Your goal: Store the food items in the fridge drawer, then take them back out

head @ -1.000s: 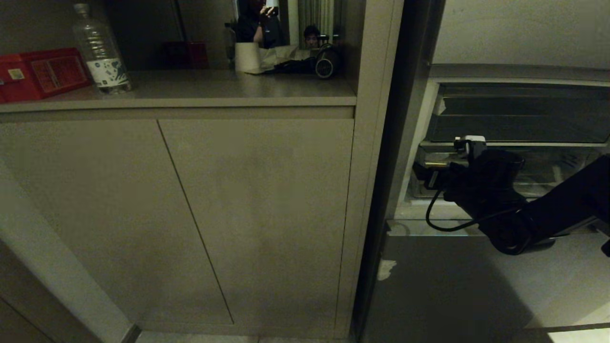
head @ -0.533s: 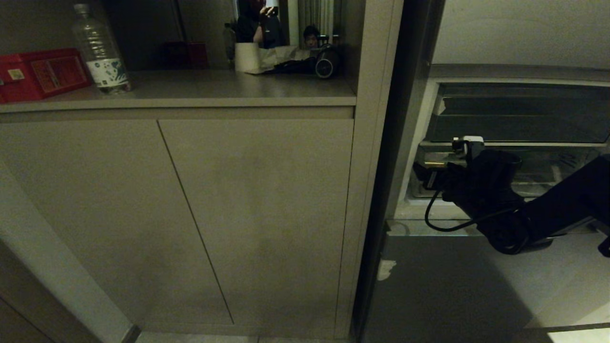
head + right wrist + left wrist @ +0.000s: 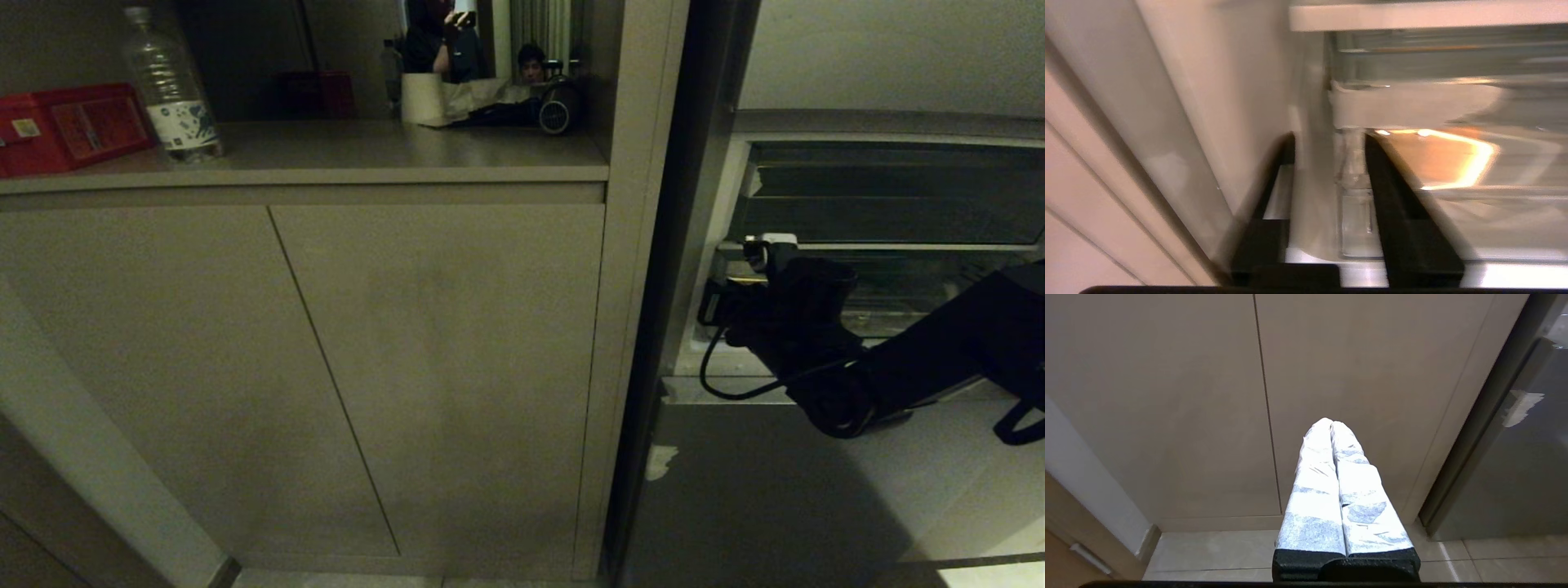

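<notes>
Fridge drawer [image 3: 1412, 106] sits pushed in low in the open fridge, and our right pincer [image 3: 1327, 163], fingers narrowed astride its clear left front corner without visibly clamping, next needs a firm grip and straight pull, we judge.

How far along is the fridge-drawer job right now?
The fridge stands open. The right gripper is at the fridge drawer's left end, which looks pushed in. No food is in view, so storing and retrieving remain. The left gripper is parked shut facing the cabinet.
</notes>
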